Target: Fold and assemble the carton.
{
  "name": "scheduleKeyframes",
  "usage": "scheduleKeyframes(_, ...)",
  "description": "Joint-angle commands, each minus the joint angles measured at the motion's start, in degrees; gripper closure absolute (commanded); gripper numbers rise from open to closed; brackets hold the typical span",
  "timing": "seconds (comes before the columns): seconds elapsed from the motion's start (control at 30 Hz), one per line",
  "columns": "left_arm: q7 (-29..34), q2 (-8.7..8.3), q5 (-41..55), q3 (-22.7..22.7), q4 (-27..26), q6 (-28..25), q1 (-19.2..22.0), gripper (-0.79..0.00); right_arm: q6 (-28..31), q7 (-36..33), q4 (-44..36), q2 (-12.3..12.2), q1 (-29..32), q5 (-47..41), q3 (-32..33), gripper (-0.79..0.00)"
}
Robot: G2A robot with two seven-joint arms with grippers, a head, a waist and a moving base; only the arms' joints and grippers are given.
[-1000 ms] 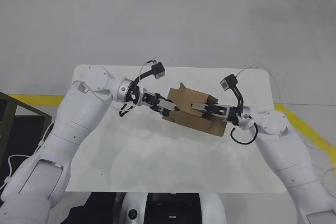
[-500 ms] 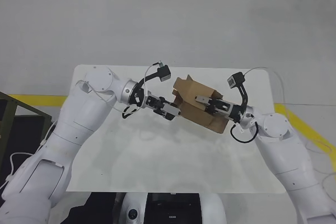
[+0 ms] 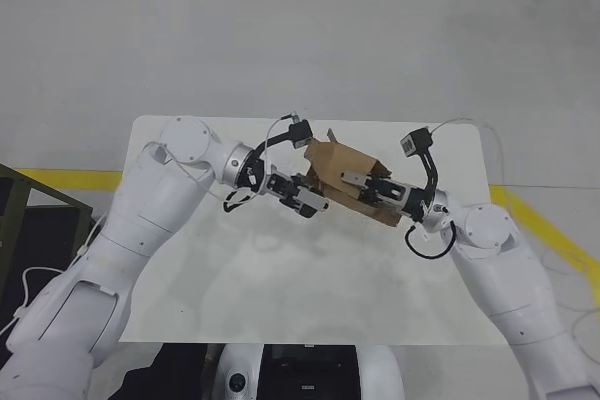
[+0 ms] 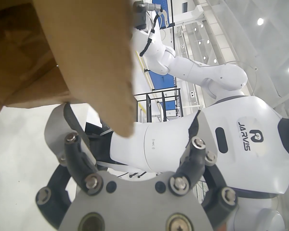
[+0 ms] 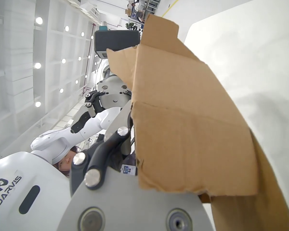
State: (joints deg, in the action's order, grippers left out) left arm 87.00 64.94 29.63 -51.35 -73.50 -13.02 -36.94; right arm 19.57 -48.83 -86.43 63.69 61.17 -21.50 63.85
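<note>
A white bench [image 3: 280, 290] with rounded corners was seen from above, set on a grey floor [image 3: 280, 60] that was crossed by a yellow line [image 3: 70, 179]. The brown carton [image 3: 345, 165] was seen over the bench's far half, slightly right of centre. It was held up clear of the surface.

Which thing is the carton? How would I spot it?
Find the white table and look at its far side, where both arms meet. The carton is between the left end effector and the right end effector. It's the only brown cardboard thing on the table.
</note>
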Motion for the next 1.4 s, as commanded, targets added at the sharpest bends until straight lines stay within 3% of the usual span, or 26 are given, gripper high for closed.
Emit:
scheduleKeyframes(0.0, 0.05, 0.09, 0.11, 0.18, 0.19, -0.11, 0.17, -0.785, -0.01, -0.27, -0.17, 0.08, 0.03, 0.03, -0.37, 0.0)
scheduleKeyframes(0.47, 0.07, 0.08, 0.12, -0.21, 0.51, -0.32, 0.15, -0.785, -0.1, -0.46, 0.8, 0.82, -0.57, 0.19, -2.47, 0.0)
scheduleKeyframes(0.77, 0.6, -0.27, 0.32, -1.27, 0.5, -0.5, -0.56, -0.785, 0.89, -0.42, 2.06, 0.59, -0.44, 0.0, -0.08, 0.0)
scheduleKeyframes(1.37, 0.89, -3.89, -0.31, -11.86, 1.59, -3.36, -6.95, -0.785, 2.2, -30.11, 6.79, -0.96, -6.68, 0.04, -0.09, 0.0)
